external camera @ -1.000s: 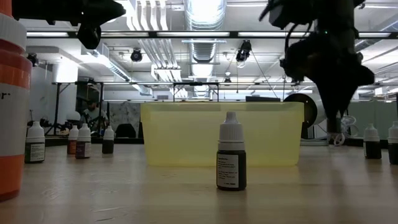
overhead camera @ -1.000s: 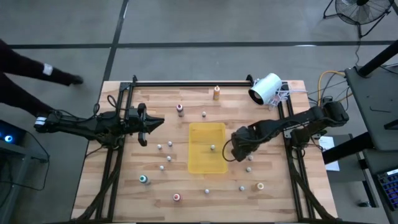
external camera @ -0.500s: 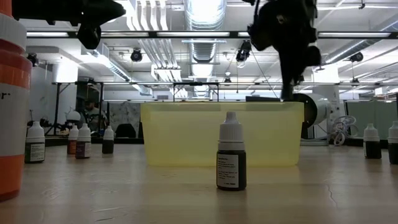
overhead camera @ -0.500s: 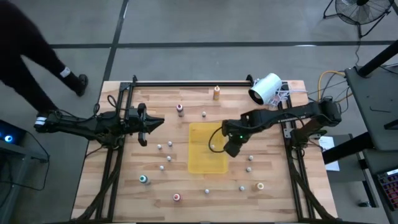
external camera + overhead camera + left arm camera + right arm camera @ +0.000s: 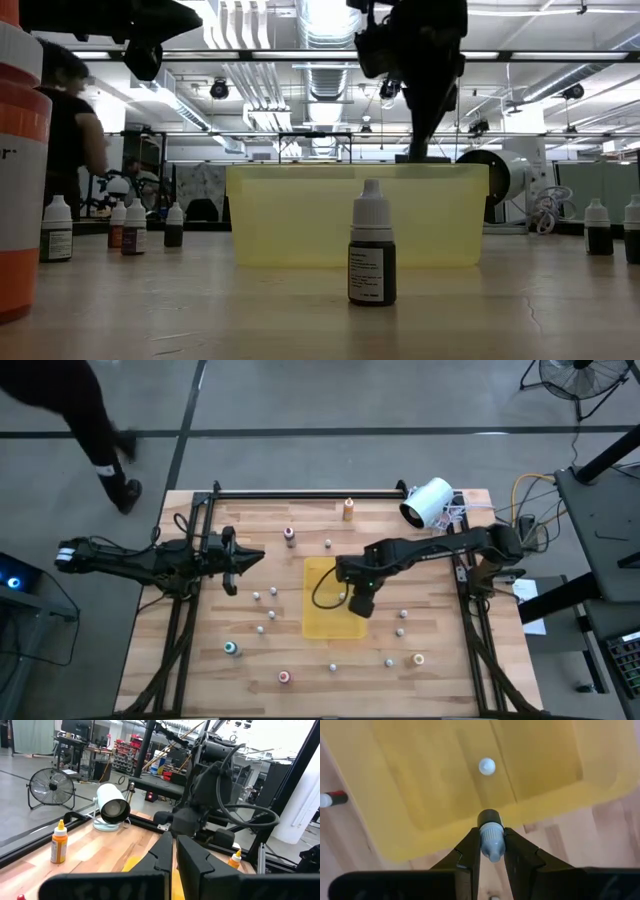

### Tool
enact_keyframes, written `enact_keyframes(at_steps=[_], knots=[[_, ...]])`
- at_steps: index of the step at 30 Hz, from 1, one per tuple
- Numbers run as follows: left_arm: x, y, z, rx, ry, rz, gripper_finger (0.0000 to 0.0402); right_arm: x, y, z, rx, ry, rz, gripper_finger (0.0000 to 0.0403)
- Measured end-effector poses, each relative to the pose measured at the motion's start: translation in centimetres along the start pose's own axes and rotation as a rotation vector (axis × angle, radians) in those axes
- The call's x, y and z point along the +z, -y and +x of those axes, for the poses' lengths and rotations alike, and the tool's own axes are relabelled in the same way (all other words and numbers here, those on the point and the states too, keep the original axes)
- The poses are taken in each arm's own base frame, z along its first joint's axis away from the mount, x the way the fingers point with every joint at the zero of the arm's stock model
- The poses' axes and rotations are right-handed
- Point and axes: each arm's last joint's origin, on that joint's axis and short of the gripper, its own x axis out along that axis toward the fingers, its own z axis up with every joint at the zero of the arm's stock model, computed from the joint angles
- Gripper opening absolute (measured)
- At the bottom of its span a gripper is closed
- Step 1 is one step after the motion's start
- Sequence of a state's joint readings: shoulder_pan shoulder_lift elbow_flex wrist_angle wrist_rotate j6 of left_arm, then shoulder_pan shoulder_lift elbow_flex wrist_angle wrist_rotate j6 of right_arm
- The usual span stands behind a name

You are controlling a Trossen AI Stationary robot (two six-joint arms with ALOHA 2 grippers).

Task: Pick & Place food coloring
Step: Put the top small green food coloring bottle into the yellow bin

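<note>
My right gripper (image 5: 491, 851) is shut on a small food coloring bottle (image 5: 490, 819) with a grey cap and a dark body. It hangs over the right rim of the yellow tray (image 5: 327, 582), just above it in the low view (image 5: 414, 140). One white-capped bottle (image 5: 487, 766) stands inside the tray. Several more small bottles (image 5: 400, 631) stand on the wooden table around the tray. My left gripper (image 5: 252, 556) waits shut and level over the table's left side, touching nothing. My right gripper pinches the bottle's grey cap (image 5: 491, 840) between its two fingers (image 5: 467, 852). The fingers point steeply down from above. The dark body hangs upright below the fingers, lifted clear of tray and table.
A white cylinder device (image 5: 427, 502) lies at the far right corner. Taller bottles stand about: orange (image 5: 348, 509), maroon (image 5: 289, 535), teal (image 5: 231, 648), pink (image 5: 285, 677). One small bottle (image 5: 372, 255) stands near the front edge. A person (image 5: 95, 420) walks beyond the table's far left.
My right gripper has carried the bottle up and toward the table's left, from right of the tray to above its right rim, and has rolled about its own axis. It stayed shut on the bottle. The person has walked on beyond the table's left.
</note>
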State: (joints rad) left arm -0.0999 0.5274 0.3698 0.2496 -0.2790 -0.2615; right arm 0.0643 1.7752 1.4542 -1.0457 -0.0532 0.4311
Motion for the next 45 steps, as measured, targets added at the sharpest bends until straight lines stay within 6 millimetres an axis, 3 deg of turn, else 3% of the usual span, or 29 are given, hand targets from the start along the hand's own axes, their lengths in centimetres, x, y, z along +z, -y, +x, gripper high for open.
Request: enact_keyframes(at_steps=[6,14,30,45], knots=[[0.0,0.0,0.0,0.000,-0.001,0.000,0.0000,1.2,-0.6,0.6,0.001,0.003,-0.128,0.0059],[-0.1,0.0,0.0,0.002,-0.007,0.002,0.0000,1.3,-0.5,1.9,-0.021,-0.060,-0.253,0.0059],[-0.1,0.0,0.0,0.003,-0.013,0.004,0.0000,1.8,-0.5,6.4,-0.054,-0.179,-0.304,0.0059],[-0.1,0.0,0.0,0.003,-0.013,0.004,0.0000,2.3,-0.2,7.2,-0.079,-0.159,-0.317,0.0059]])
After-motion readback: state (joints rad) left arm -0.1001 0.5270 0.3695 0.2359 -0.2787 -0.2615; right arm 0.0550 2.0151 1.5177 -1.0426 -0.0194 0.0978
